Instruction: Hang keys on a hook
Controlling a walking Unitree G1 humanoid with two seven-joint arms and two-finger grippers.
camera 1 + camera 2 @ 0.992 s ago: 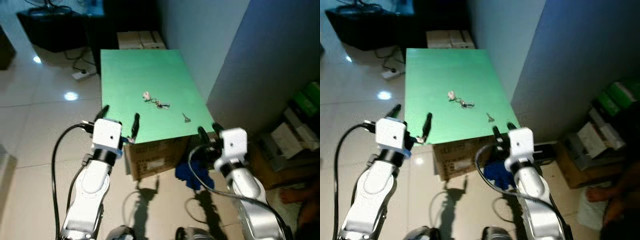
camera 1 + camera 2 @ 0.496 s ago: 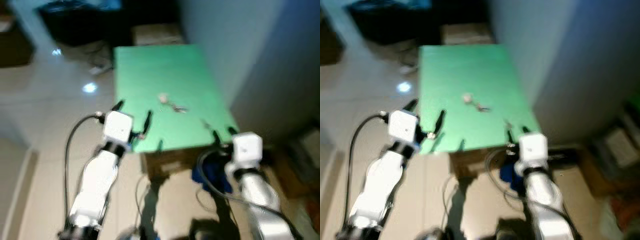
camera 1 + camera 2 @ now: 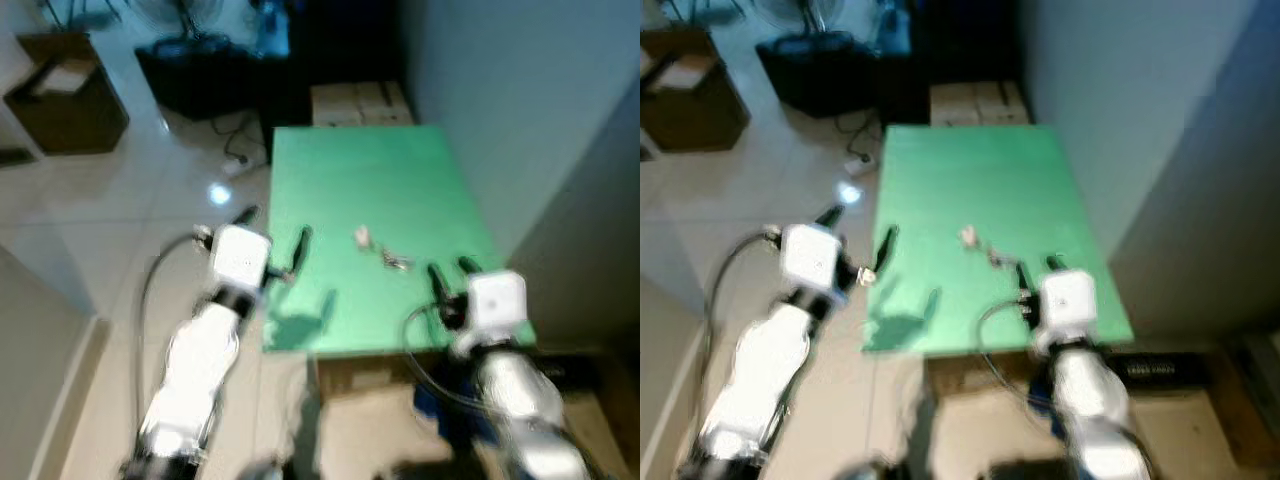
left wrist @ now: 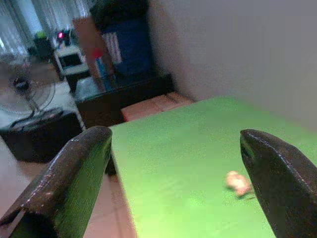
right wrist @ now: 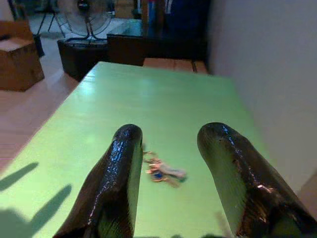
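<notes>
Right wrist view: the keys [image 5: 162, 170] lie on the green table [image 5: 163, 99], just beyond the spread right gripper [image 5: 171, 173]. Approach step; next, lower and pinch. Left gripper [image 4: 178, 168] is spread too.

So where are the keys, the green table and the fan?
keys [image 5: 161, 170], right wrist view, middle of the bunch
green table [image 3: 380, 180], left eye view, bare top
fan [image 5: 82, 11], right wrist view, its round grille

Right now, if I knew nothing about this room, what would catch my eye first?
The bright green table stands out, set against the wall on the robot's right. A small bunch of keys lies near its middle. The left gripper hangs at the table's left edge and the right gripper over its near right corner, both with fingers open.
</notes>
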